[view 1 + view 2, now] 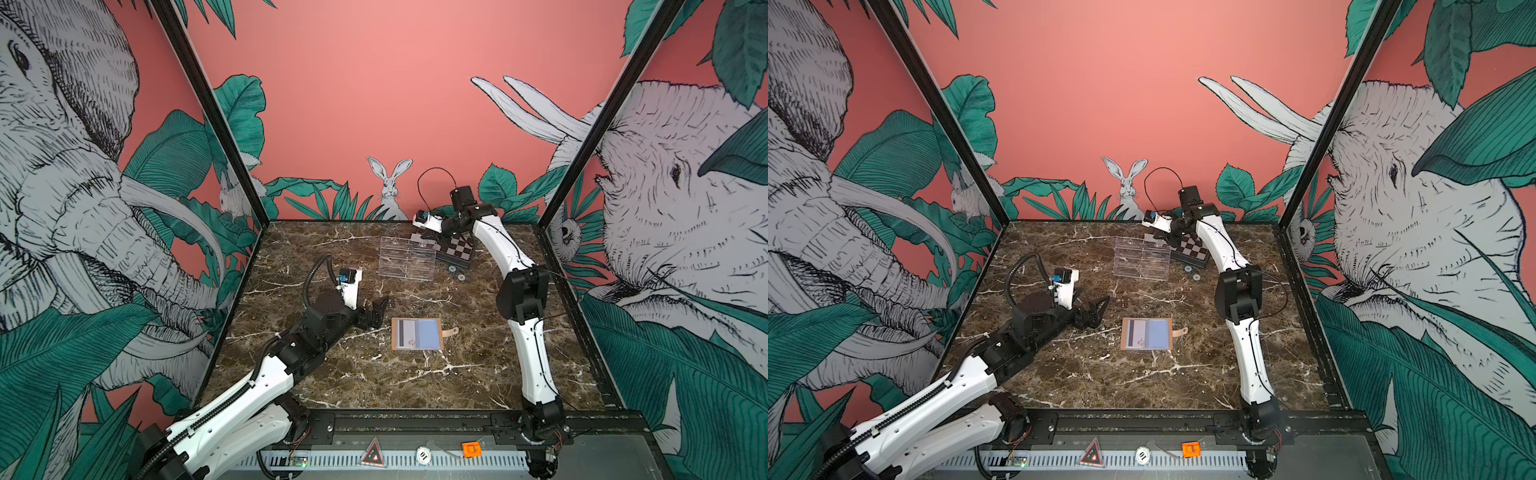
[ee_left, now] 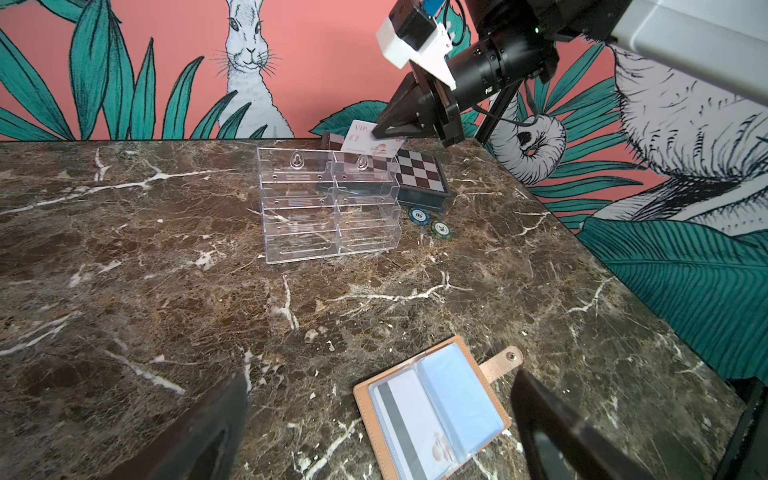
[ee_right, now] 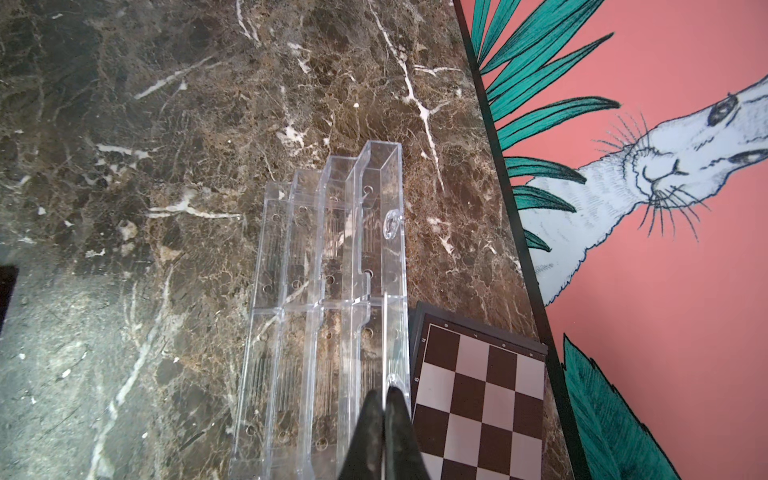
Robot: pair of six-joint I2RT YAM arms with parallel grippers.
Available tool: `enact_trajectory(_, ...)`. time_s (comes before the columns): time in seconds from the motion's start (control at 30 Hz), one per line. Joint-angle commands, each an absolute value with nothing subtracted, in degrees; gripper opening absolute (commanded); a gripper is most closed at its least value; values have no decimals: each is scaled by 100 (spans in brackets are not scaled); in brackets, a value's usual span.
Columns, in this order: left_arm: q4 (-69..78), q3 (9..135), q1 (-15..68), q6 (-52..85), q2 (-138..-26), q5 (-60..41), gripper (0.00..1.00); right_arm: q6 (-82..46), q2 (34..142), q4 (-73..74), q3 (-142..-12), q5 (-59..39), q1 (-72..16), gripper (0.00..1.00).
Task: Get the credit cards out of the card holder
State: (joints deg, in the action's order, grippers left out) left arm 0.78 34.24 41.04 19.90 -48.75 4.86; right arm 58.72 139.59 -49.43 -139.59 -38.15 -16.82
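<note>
Above back slot of clear tray (image 2: 328, 208) — lower credit card (image 2: 362, 140) edge-first, right tool (image 2: 377, 134) clamped shut on it, release once seated. Left tool (image 1: 376, 312) wide open, empty, beside card holder (image 1: 429, 333) on bench (image 1: 332, 374) — striped card (image 1: 405, 332) inside.

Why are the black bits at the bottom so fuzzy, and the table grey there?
Left wrist view: the jaws of the left gripper sit too near the lens, so they blur. Right wrist view: the right gripper, shut on a credit card, blurs likewise, and glare washes the table grey.
</note>
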Motion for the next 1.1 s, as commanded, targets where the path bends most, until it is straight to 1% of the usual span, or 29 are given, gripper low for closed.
enact_trajectory(0.0,105,3397,4078,2021,-4779,563,99,5860,14067,-4788,-14183,-3858,-1670,0)
enact_trajectory(0.5,-72,3349,4078,2039,-4677,839,99,6092,14212,-5073,-14257,-3867,-1740,0)
enact_trajectory(1.07,-73,3324,4078,2065,-4686,879,99,6312,14150,-5226,-14019,-3657,-1749,0)
